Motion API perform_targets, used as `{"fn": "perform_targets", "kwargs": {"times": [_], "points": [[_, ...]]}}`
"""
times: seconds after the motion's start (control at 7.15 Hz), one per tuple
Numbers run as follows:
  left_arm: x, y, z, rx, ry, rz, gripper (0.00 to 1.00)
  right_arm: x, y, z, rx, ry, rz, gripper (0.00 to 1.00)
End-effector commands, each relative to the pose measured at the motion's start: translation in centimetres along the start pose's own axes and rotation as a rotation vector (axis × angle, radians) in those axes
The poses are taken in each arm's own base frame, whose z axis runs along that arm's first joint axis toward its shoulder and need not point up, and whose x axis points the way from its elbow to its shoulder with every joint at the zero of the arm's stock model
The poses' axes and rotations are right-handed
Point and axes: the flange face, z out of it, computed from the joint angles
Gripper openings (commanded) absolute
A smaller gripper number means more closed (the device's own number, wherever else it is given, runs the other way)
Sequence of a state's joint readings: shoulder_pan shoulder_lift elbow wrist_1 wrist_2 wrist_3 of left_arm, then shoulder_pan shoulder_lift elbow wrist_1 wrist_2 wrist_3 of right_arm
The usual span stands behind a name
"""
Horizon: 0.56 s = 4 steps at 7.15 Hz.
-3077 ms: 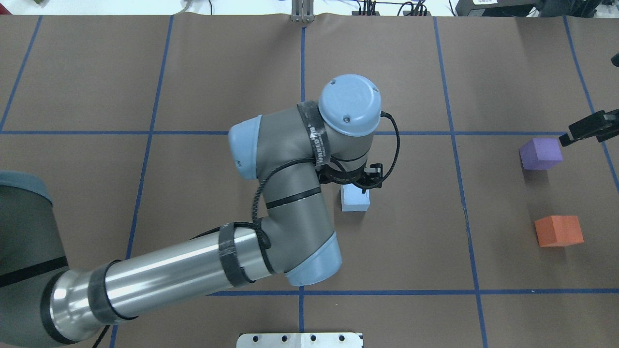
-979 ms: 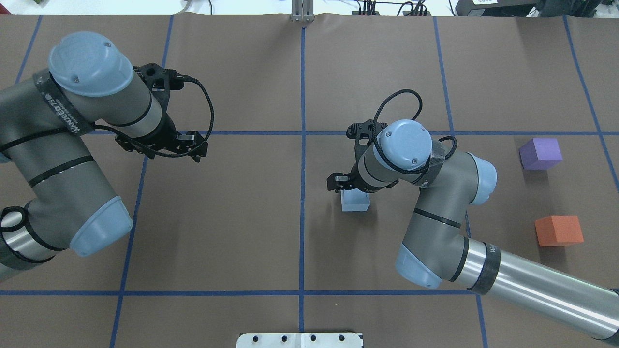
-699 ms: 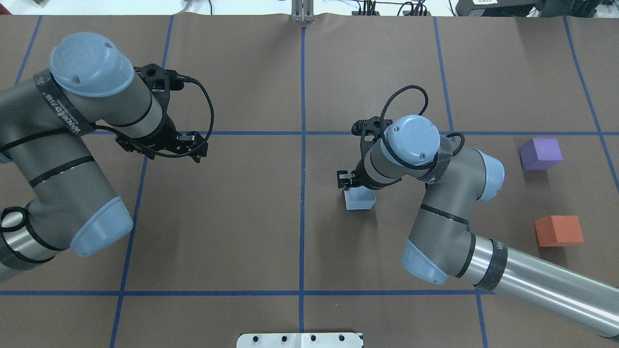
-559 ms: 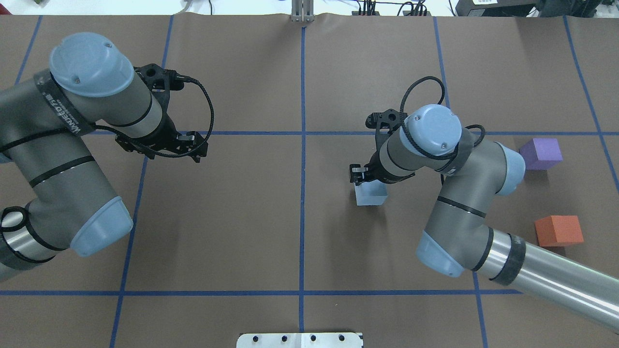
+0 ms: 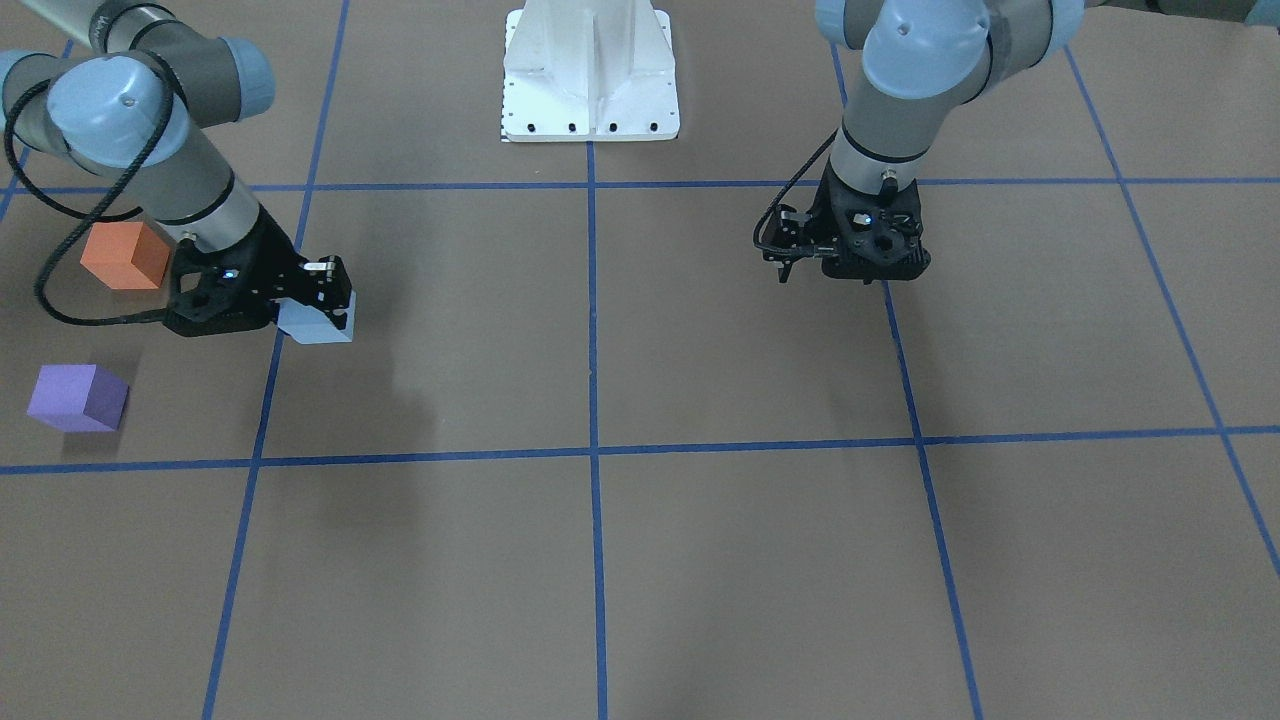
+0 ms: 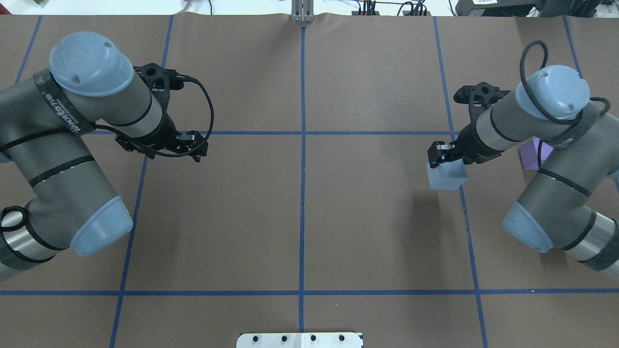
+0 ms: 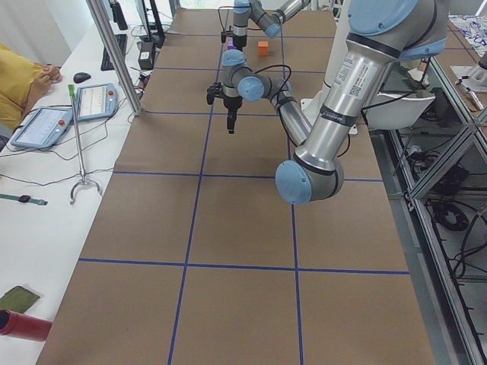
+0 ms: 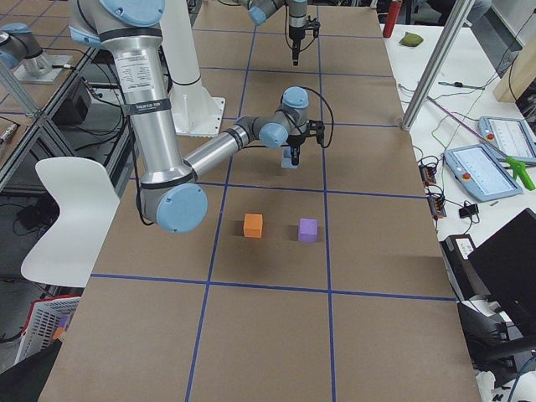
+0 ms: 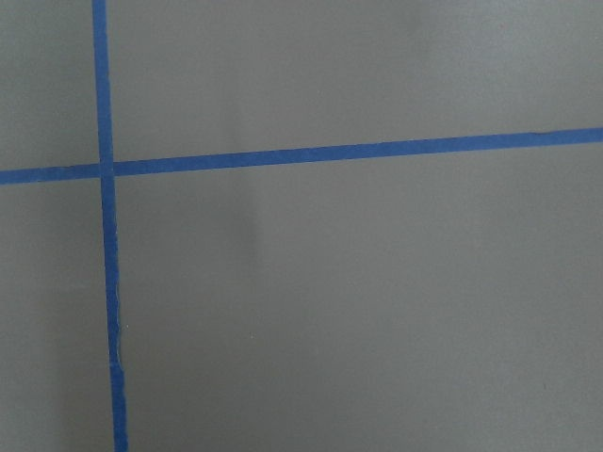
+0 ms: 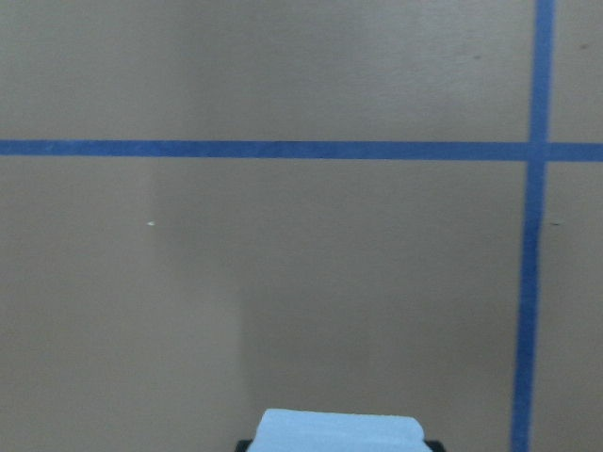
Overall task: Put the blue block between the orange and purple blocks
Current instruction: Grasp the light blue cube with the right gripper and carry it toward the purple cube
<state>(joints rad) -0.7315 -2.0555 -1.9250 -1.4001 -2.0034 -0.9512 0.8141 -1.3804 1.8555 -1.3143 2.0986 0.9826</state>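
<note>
My right gripper (image 6: 442, 155) is shut on the light blue block (image 6: 447, 175) and holds it above the table, left of the other two blocks. They also show in the front view: gripper (image 5: 322, 300), blue block (image 5: 315, 327). The purple block (image 5: 77, 397) and the orange block (image 5: 125, 255) stand apart on the table with a gap between them. In the overhead view my right arm hides the orange block and part of the purple block (image 6: 532, 157). My left gripper (image 6: 194, 145) hangs open and empty over the table's left part.
Blue tape lines (image 6: 302, 133) divide the brown table cover into squares. The robot's white base plate (image 5: 590, 70) is at the near edge. Operators' tablets and cables (image 7: 68, 110) lie on a side bench beyond the far edge.
My left arm drew back from the blue block to the left. My right gripper closed on the block, lifted it and carried it right, toward the purple and orange blocks.
</note>
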Motion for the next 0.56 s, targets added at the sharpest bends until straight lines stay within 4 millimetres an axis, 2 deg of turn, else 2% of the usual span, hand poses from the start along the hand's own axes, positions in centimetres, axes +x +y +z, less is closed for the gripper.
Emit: {"fn": "perform_targets", "kwargs": {"times": [0.0,0.14,0.28,0.42], "points": [[0.3,0.1,-0.2,0.001,0.004,0.0,0.99,11.3,0.7,-2.1,-0.023,0.063,0.015,0.0],[0.4,0.1,-0.3,0.002,0.006,0.001,0.99,14.0,0.8,-2.3,-0.043,0.066,0.041,0.0],[0.2,0.1,-0.2,0.001,0.003,-0.002,0.99,16.1,1.2,-1.5,-0.061,0.094,0.051,0.0],[0.0,0.0,-0.3,0.005,0.003,0.0,0.99,17.5,1.5,-1.3,-0.068,0.107,0.033,0.0]]}}
